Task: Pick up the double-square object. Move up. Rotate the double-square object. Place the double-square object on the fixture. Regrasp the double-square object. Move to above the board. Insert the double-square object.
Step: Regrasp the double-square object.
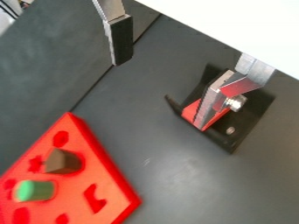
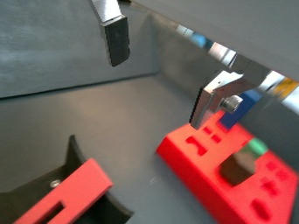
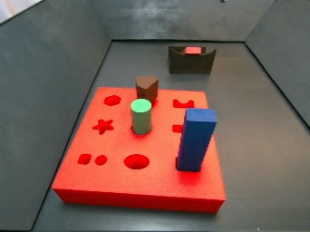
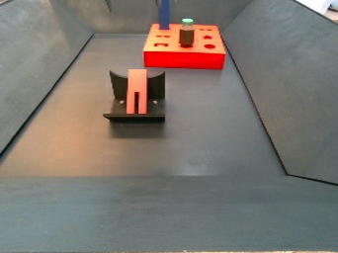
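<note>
The double-square object (image 4: 137, 91), a flat red-pink block, rests in the notch of the dark fixture (image 4: 136, 115). Both also show at the back in a side view, the object (image 3: 191, 51) on the fixture (image 3: 191, 63). My gripper (image 1: 163, 92) is open and empty, raised above the floor; it is out of both side views. In one wrist view one silver finger (image 1: 219, 98) lies over the fixture (image 1: 239, 131) and the object (image 1: 188, 111), and nothing is between the fingers. The red board (image 3: 140, 195) with shaped holes lies apart from the fixture.
On the board stand a tall blue square block (image 3: 197, 136), a green peg (image 3: 140, 116) and a brown peg (image 3: 147, 88). Grey walls enclose the dark floor on the sides. The board (image 2: 198, 171) and the fixture (image 2: 41, 179) also show in a wrist view.
</note>
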### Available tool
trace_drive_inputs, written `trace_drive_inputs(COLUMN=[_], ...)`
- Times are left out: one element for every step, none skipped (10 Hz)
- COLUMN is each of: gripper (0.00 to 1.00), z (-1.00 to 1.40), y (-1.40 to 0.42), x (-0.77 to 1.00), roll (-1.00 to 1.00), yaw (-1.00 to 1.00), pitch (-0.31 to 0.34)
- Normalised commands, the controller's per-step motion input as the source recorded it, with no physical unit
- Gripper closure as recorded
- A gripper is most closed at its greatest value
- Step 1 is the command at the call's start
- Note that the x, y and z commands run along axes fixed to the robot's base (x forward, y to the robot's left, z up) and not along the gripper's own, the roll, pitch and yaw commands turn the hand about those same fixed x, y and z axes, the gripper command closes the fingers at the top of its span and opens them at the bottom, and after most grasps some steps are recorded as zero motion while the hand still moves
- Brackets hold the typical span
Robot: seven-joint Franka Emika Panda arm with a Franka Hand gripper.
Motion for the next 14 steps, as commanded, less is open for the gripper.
trace_drive_inputs(gripper=[0.0, 0.0, 0.0, 0.0, 0.0, 0.0, 0.0, 0.0, 0.0, 0.0, 0.0, 0.0, 0.0, 0.0], z=[0.01, 0.01, 0.01, 0.01, 0.01, 0.0, 0.01, 0.01, 0.0, 0.01, 0.01, 0.0, 0.0, -0.01], y=[0.01, -0.03, -0.03, -0.02, -0.02, -0.02, -0.02, -0.02, -0.01, -0.02, -0.02, -0.02, -0.02, -0.02], x=[-0.02, -0.03, -0.03, -0.04, -0.04, -0.03, -0.03, -0.03, -0.03, -0.02, -0.01, 0.01, 0.02, 0.03], roll=[1.0, 1.0, 1.0, 1.0, 1.0, 1.0, 1.0, 1.0, 1.0, 1.0, 1.0, 1.0, 1.0, 1.0], yaw=[0.02, 0.02, 0.02, 0.02, 0.02, 0.02, 0.02, 0.02, 0.02, 0.02, 0.02, 0.03, 0.03, 0.03], pitch=[0.013, 0.008, 0.002, -0.003, -0.011, -0.017, -0.02, -0.025, -0.025, -0.023, -0.019, -0.011, -0.007, 0.005])
